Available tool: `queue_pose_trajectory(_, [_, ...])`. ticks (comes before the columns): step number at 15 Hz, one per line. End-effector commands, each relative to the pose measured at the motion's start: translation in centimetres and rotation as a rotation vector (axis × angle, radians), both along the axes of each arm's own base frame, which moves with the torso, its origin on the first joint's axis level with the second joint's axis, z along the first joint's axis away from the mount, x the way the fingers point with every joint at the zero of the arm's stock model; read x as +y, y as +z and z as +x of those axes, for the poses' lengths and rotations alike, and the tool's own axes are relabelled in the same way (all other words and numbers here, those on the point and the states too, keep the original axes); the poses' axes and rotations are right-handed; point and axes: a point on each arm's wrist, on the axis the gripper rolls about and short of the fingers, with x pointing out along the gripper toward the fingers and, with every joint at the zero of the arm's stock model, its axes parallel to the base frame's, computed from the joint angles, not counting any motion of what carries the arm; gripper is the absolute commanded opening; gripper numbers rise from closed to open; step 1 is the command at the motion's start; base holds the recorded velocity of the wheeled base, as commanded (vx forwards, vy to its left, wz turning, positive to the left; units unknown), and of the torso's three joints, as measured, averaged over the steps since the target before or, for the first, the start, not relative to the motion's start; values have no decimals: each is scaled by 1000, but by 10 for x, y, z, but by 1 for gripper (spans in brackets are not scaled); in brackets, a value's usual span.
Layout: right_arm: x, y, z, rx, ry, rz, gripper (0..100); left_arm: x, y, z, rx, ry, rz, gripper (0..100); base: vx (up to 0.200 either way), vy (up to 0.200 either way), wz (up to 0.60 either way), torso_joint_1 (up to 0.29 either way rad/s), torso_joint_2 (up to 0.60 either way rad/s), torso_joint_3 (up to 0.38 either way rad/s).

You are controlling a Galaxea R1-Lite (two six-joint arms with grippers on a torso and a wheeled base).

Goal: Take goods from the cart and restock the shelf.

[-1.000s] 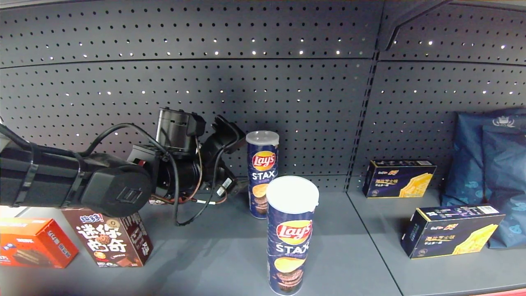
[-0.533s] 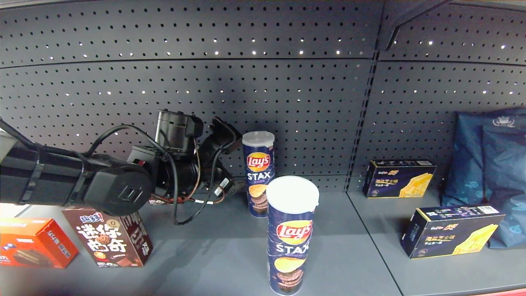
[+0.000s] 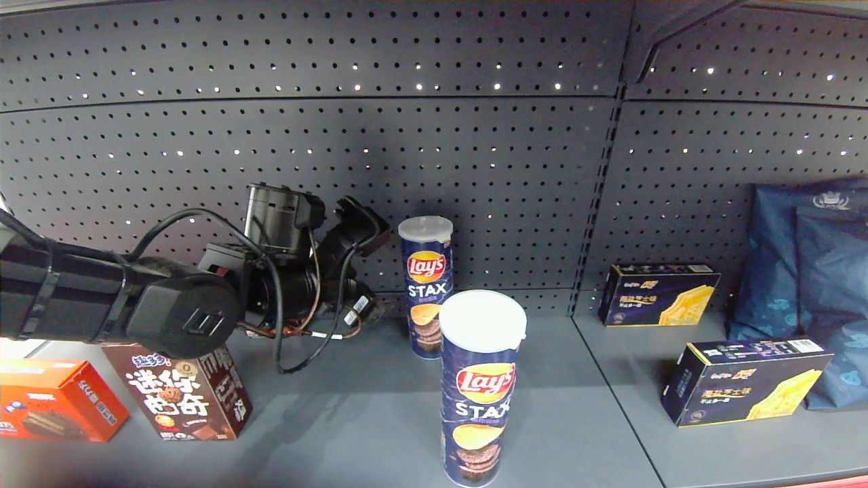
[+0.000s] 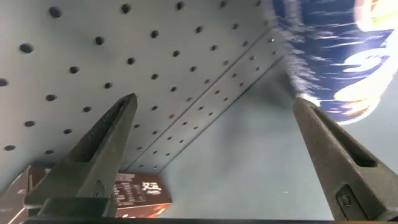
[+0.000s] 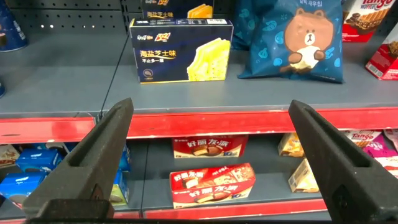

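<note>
Can on shelf, left gripper wide open beside it

Restocking in the snack aisle: the far can [image 3: 426, 285] of crisps stands upright at the back of the shelf [image 3: 339, 420], close to the pegboard wall [image 3: 475, 169]. The near can [image 3: 481, 386], of the same kind, stands upright in front of it and a little to the right, with the two well apart. The left gripper [image 3: 385, 270] sits just left of the far can with its fingers spread wide and nothing between them. The can is outside the fingers rather than in their gap, and no contact can be made out. Below the left forearm, a brown biscuit box [image 3: 180, 393] and an orange box [image 3: 54, 407] sit at the near left of the shelf. Two blue-and-yellow boxes [image 3: 658, 295] and dark blue bags [image 3: 807, 271] fill the right bay.

The right gripper [image 5: 211, 107] is also spread wide and empty, facing the red front edge [image 5: 217, 121] of the shelving.

By the look of it, the step in hand is the close of a placement: the far can is on its base and the left hand is free of it. The next move seems to call for drawing the left arm straight back out, to the left and near side. The open fingers would need to stay off the tall, narrow can, which would tip easily, and the arm clear of the brown biscuit box. After that comes a trip to the cart for the next item.
</note>
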Motion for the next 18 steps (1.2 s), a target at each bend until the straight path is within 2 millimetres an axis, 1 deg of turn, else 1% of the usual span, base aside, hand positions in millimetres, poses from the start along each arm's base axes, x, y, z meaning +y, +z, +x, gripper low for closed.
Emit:
queue_pose_trajectory(1, [0,0,0,3,0,0,100,-1,-3,3,3,1,1,100,0,0,0,0,0,0])
queue_pose_trajectory(4, [0,-1,1,9,0,0,100,-4,-5,9,-6,1,-2,100,0,0,0,0,0,0])
queue_pose_trajectory(8, [0,-2,1,10,0,0,100,-10,-7,10,-4,-12,-3,100,0,0,0,0,0,0])
queue_pose_trajectory(13, [0,-2,1,10,0,0,100,-23,-10,12,-2,-41,-3,100,0,0,0,0,0,0])
queue_pose_trajectory(18, [0,-2,2,12,0,0,100,-22,-10,11,1,-39,-3,100,0,0,0,0,0,0])
